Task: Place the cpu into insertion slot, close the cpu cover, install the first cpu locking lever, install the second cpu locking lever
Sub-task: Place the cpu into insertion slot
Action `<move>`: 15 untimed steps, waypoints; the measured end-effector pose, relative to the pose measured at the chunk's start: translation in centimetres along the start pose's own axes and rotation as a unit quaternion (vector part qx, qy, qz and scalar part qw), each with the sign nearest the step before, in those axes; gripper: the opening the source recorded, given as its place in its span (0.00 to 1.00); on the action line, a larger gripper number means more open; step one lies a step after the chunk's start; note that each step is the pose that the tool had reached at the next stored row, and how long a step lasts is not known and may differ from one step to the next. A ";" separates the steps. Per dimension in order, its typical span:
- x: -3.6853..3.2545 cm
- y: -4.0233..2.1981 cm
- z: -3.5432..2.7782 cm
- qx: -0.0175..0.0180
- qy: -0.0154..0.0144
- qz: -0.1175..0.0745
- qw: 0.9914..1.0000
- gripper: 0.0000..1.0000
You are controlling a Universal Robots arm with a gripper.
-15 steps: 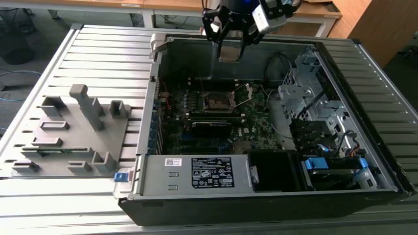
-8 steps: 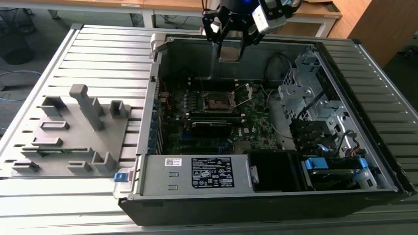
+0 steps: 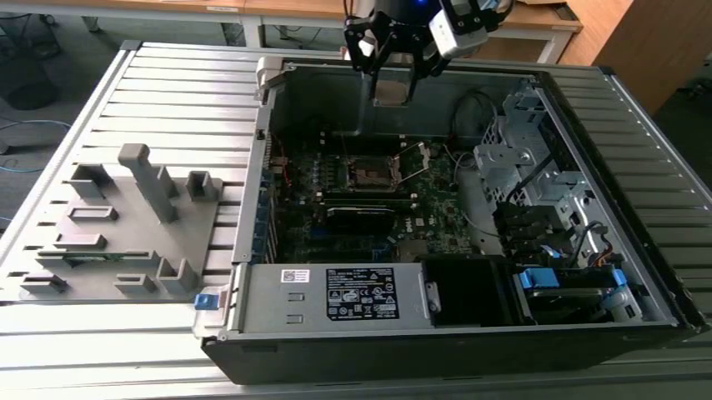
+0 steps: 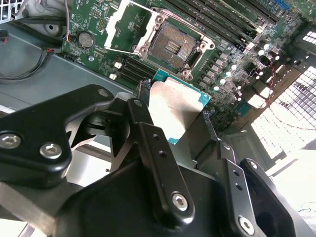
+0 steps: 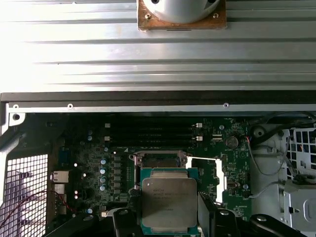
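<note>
Above the insertion slot (image 4: 173, 44) the way lies open; the raised cpu cover (image 4: 112, 28) stands just beside it, case walls (image 3: 323, 104) around.

cpu (image 5: 169, 201) clamped in hand (image 5: 168, 217), over insertion slot (image 5: 159, 159), cpu cover (image 5: 219, 174) open beside it

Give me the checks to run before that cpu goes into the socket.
1. Grip: the gripper clamps the cpu by opposite edges: ok.
2. Socket: the insertion slot is vacant, contacts bare: ok.
3. Lid: the cpu cover is swung open, off the slot: ok.
4. Tilt: cpu level with the slot: cannot tell.
5. Alignment: cpu squared over the slot: cannot tell; in the first wrist view it overlaps the slot's nearer part.
</note>
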State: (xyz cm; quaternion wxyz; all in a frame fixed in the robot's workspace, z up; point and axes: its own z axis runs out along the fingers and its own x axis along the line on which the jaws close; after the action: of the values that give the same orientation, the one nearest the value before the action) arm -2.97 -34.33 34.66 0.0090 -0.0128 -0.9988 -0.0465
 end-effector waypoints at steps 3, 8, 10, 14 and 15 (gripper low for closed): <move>0.00 0.00 0.01 0.000 0.000 0.000 1.000 0.54; 0.00 -0.01 0.11 0.001 0.000 0.000 1.000 0.54; 0.00 -0.01 0.11 0.001 0.000 0.000 1.000 0.54; 0.00 -0.01 0.12 0.001 0.000 0.000 1.000 0.54; 0.00 -0.01 0.12 0.001 0.000 0.000 1.000 0.54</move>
State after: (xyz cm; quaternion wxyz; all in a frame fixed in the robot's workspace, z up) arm -2.97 -34.33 34.54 0.0090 -0.0128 -0.9988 -0.0459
